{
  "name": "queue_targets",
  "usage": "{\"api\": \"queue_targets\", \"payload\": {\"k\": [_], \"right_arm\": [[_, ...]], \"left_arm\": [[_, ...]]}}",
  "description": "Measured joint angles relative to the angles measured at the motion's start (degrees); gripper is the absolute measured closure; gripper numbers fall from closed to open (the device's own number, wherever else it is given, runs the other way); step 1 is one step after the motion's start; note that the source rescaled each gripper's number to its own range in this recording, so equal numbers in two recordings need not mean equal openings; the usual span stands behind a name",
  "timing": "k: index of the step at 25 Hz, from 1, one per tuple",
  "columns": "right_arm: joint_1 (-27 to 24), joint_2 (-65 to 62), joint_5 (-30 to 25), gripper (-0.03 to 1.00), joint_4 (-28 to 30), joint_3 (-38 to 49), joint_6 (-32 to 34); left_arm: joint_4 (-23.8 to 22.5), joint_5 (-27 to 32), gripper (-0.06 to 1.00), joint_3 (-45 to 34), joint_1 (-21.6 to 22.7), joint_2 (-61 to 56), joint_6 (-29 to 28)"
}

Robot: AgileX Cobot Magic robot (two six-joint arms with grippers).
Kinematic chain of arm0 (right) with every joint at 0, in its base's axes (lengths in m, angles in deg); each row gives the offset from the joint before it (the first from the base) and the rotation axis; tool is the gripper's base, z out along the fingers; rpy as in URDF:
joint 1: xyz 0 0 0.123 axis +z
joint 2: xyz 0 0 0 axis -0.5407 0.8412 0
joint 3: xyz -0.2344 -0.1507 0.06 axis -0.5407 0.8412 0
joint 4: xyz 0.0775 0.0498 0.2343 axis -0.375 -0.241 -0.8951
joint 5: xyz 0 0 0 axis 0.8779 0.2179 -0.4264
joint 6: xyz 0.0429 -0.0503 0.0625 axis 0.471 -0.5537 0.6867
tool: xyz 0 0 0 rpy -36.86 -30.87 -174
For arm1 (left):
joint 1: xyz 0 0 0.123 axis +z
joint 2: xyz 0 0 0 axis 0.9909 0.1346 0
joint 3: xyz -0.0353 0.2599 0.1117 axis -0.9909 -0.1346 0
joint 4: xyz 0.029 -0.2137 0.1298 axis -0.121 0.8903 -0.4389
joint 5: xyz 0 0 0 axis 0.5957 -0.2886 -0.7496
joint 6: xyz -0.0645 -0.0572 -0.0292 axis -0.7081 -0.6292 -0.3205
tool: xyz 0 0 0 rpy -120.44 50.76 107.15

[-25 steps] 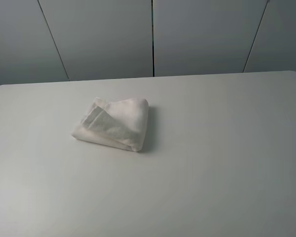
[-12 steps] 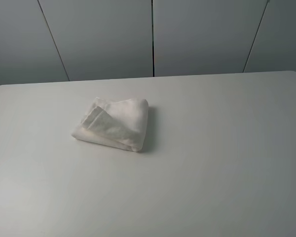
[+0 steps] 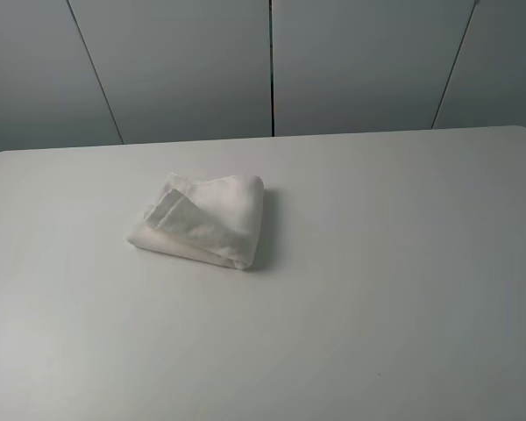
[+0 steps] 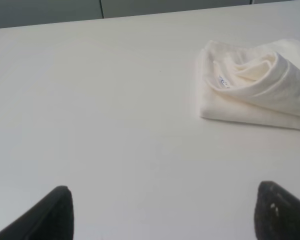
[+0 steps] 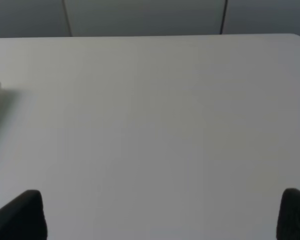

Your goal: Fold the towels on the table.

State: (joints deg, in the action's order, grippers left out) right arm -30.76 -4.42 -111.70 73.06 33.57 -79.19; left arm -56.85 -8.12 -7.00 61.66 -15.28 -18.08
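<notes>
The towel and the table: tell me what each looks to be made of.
The towel: soft cream-white fabric, apparently terry cloth; it shows a matte, nubby surface, rounded folds and a small printed label. The table: a hard, smooth white top, perhaps laminate or painted board; it looks even, featureless and faintly sheened, so the exact material stays open.

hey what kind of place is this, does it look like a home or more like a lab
Probably a lab or test bench: a bare white table, plain grey wall panels behind it, and just one folded white towel laid out.
</notes>
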Motion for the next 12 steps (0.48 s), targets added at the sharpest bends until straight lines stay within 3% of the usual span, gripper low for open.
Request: {"api": "queue_targets", "payload": {"k": [3,12], "right_arm": [[-3.09,0.0,0.0,-0.03,0.0,0.0,0.0],[-3.43,0.0,0.0,-0.03,-0.54,0.0,0.0]], "left_arm": [[0.0,0.0,0.01,0.0,0.0,0.0,0.0],[-0.21,0.0,0.01,0.0,0.0,0.0,0.0]]}}
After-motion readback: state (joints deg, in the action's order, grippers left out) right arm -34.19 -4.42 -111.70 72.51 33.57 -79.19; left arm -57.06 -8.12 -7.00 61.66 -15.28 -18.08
